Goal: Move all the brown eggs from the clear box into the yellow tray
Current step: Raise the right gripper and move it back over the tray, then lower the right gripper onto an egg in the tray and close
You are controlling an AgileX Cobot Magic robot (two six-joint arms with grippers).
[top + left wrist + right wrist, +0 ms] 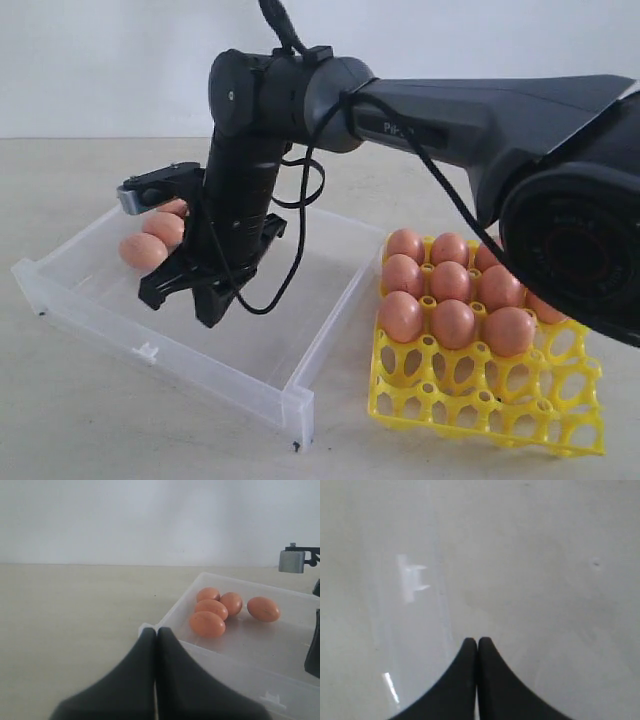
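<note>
Fingers of the right gripper (pixel 477 641) were pressed together with nothing between them, positioned over the floor of the clear box (pixel 220 375) near its front wall and small tab (pixel 412 577). The left gripper (pixel 156 631) was likewise closed tight and empty, outside the box beside one corner. Five brown eggs (pixel 212 611) lay in the box toward its rear left corner, four clustered and one just apart. Further eggs (pixel 452 285) occupied the rear rows of the yellow tray (pixel 490 410), which stood just beside the box on the table (pixel 100 420).
</note>
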